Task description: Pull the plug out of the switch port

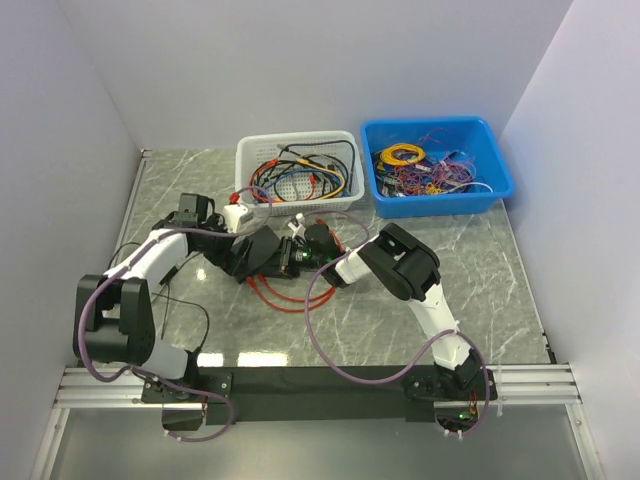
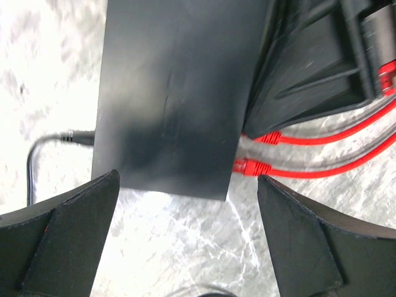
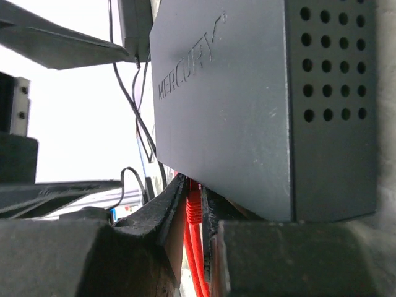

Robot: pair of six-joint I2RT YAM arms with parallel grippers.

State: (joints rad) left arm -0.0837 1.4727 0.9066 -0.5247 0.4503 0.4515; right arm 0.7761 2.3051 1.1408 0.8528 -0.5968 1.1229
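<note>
Grey marble desk (image 1: 480,270) holds the flat matte-black switch box (image 1: 262,252) centrally — left claw (image 2: 185,179) spread wide about its end, right claw (image 3: 195,199) pinched on the red cable plug (image 3: 193,210) — grip apparently set, next a straight outward pull.

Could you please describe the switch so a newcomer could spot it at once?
On the grey marble table, look just in front of the white mesh basket, towards the arms. The switch is the flat matte-black rectangular box there; unlike the basket and the blue plastic bin, it is solid, with red cables plugged into one edge.
</note>
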